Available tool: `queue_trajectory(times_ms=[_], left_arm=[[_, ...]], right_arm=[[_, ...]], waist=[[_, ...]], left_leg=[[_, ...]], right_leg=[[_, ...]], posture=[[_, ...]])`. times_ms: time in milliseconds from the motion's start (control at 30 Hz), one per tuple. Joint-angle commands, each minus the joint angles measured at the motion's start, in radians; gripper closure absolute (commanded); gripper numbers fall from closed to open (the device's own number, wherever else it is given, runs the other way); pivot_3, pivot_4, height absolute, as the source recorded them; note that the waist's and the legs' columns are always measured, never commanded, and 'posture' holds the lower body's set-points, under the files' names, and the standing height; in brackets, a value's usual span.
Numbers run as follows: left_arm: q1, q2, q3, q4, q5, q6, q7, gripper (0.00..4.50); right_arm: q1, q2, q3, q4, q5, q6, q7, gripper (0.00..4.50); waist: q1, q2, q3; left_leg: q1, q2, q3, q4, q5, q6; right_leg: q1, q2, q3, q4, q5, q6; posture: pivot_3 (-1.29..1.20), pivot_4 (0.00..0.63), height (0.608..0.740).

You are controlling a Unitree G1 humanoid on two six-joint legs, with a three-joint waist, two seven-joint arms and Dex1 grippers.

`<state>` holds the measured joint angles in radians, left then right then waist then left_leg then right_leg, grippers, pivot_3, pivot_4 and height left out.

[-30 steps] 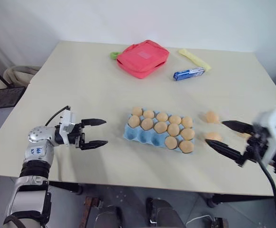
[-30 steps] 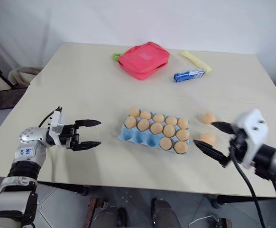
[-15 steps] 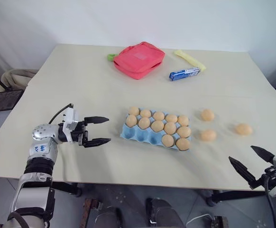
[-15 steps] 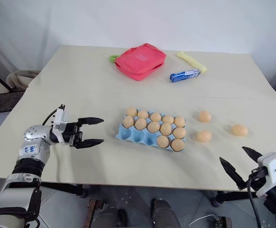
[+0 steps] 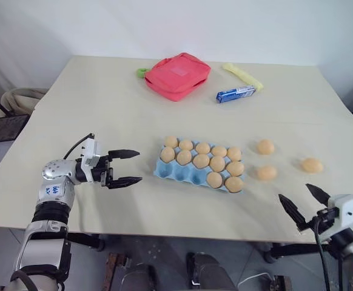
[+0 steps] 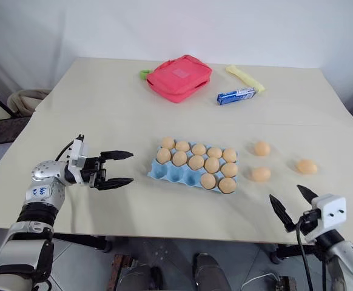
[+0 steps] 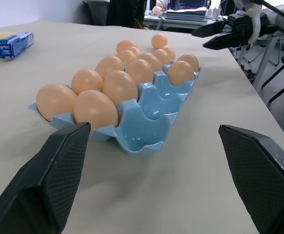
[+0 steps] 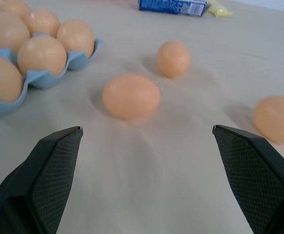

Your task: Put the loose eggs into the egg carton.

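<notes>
Pincer [image 5: 299,202] near unlabelled loose eggs [image 5: 265,173]

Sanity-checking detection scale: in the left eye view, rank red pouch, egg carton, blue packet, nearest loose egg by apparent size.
1. Egg carton
2. Red pouch; it sits farther from the camera, so these top two are unsure
3. Blue packet
4. Nearest loose egg

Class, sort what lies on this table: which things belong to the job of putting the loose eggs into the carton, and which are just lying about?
Belong to the job:
- loose eggs
- egg carton

Just lying about:
- red pouch
- blue wrapped packet
- yellow packet
- green item behind the pouch
</notes>
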<state>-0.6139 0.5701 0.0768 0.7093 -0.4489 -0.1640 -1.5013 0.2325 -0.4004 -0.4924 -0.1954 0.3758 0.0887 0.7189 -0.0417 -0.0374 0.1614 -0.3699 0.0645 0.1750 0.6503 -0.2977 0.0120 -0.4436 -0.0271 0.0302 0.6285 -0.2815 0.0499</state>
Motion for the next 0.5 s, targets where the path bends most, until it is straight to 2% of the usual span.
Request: queue_trajectory(times_ms=[33,267,500], left_arm=[[0.005,0.006,0.011,-0.039,-0.01,-0.007,-0.067,0.0],[0.023,0.008,0.015,-0.072,-0.015,0.002,-0.054,0.0],[0.042,0.006,0.019,-0.104,-0.017,0.013,-0.037,0.0]], right_arm=[[-0.085,-0.01,0.025,0.032,0.02,0.034,-0.056,0.03],[-0.235,-0.009,0.094,0.116,0.02,0.093,-0.099,0.03],[-0.319,-0.034,0.157,0.27,-0.043,0.112,-0.133,0.03]], waist=[[-0.003,0.0,0.0],[-0.006,0.0,0.0],[-0.013,0.001,0.0]], left_leg=[[0.0,0.0,0.0,0.0,0.0,0.0],[-0.001,0.0,0.0,-0.001,0.0,-0.001],[-0.001,0.0,0.0,0.0,0.0,-0.001]], right_leg=[[0.0,0.0,0.0,0.0,0.0,0.0],[0.0,0.0,0.0,0.0,0.0,0.0],[0.0,0.0,0.0,0.0,0.0,0.0]], posture=[[0.0,0.15,0.74],[0.0,0.15,0.74],[0.0,0.15,0.74]])
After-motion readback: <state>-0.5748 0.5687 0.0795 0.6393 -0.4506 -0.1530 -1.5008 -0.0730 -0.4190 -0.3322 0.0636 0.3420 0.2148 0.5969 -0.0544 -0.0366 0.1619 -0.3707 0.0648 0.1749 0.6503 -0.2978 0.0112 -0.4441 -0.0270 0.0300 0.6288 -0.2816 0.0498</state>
